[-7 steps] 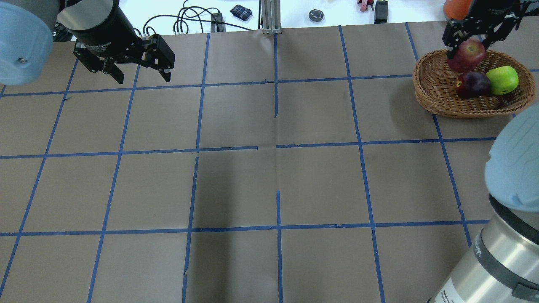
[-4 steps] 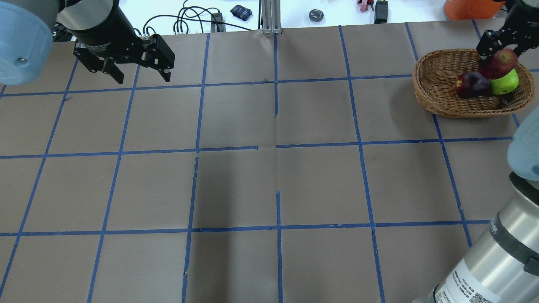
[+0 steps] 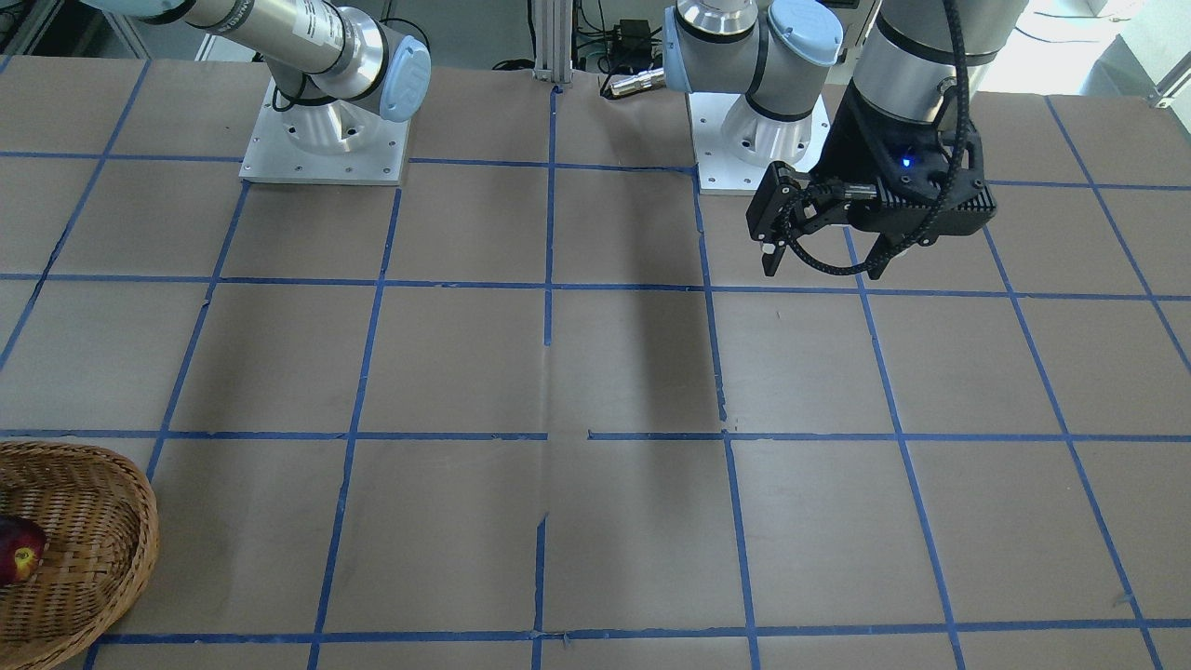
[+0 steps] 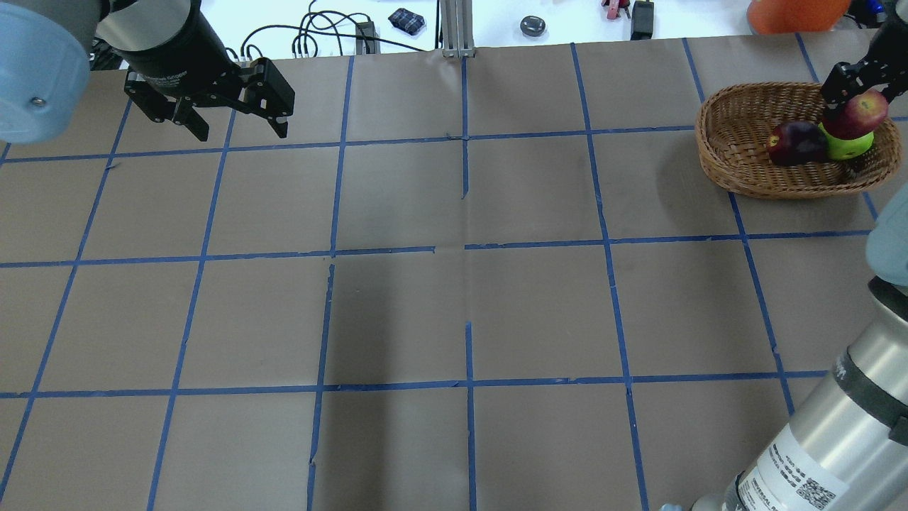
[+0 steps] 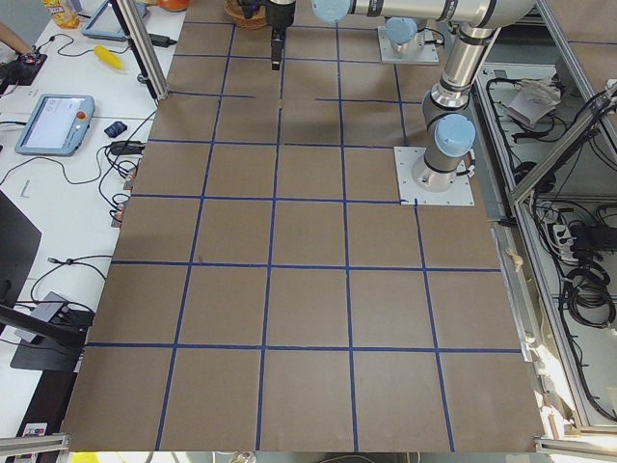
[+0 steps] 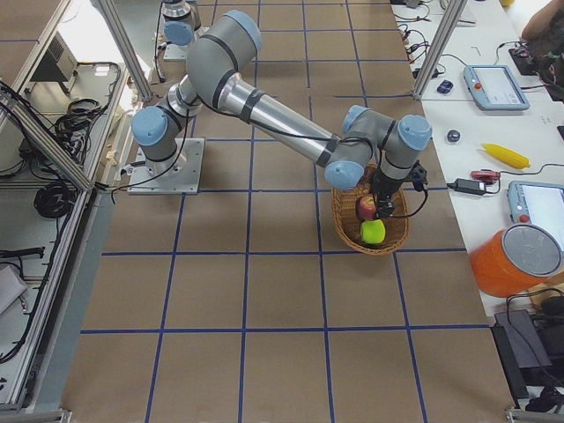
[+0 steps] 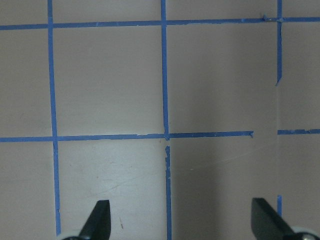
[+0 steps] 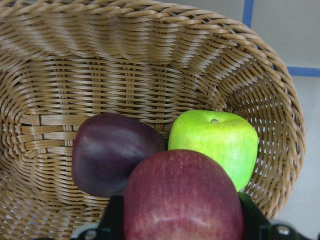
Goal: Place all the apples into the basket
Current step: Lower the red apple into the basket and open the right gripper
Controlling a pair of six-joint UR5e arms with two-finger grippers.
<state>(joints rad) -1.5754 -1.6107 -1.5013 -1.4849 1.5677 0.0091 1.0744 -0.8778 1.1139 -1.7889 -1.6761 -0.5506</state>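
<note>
One red apple [image 4: 864, 113] in right claw [image 8: 181, 224], basket [image 4: 734, 152]

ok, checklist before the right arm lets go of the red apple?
1. Red apple gripped by right gripper: ok.
2. Apple over the basket, inside its rim: ok.
3. Bare landing spot beneath: not ok. The green apple and purple apple seem to lie right under it, so it may roll.
4. Drop height low enough: ok.
5. Left gripper open, far from the basket: ok.
</note>
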